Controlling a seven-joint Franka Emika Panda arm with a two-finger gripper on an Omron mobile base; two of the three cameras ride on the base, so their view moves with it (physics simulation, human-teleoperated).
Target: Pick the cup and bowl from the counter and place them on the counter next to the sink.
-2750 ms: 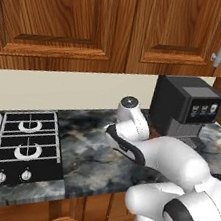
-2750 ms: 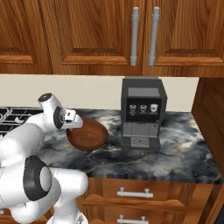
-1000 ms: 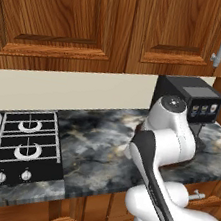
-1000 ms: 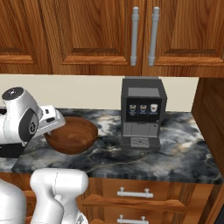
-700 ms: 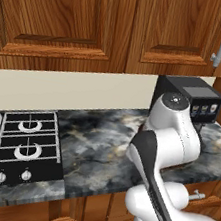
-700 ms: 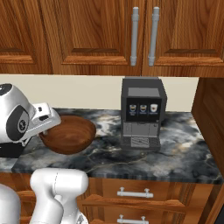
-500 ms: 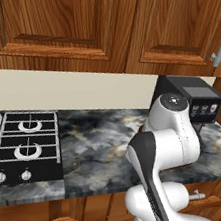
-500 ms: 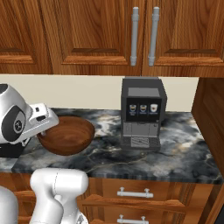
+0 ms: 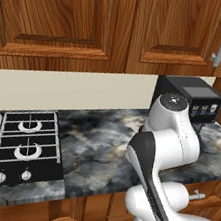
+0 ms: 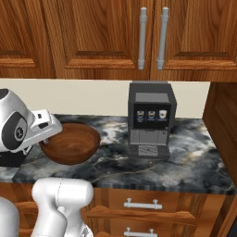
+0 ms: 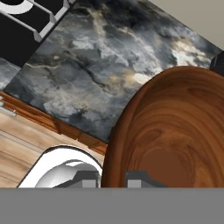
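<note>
Arm folded close, claw (image 11: 113,178) clamped on bowl (image 10: 70,143) rim, bowl lifted above counter (image 10: 185,159)

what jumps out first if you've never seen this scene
The wooden bowl, gripped by its rim in the gripper and held at the counter's front left edge. Then the dark coffee machine standing against the wall to the bowl's right, and the black stove at the far left.

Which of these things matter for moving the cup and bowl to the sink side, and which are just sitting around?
Job:
- bowl, gripped at its rim by the hand
- counter

Just there:
- coffee machine
- gas stove
- upper cabinets
</note>
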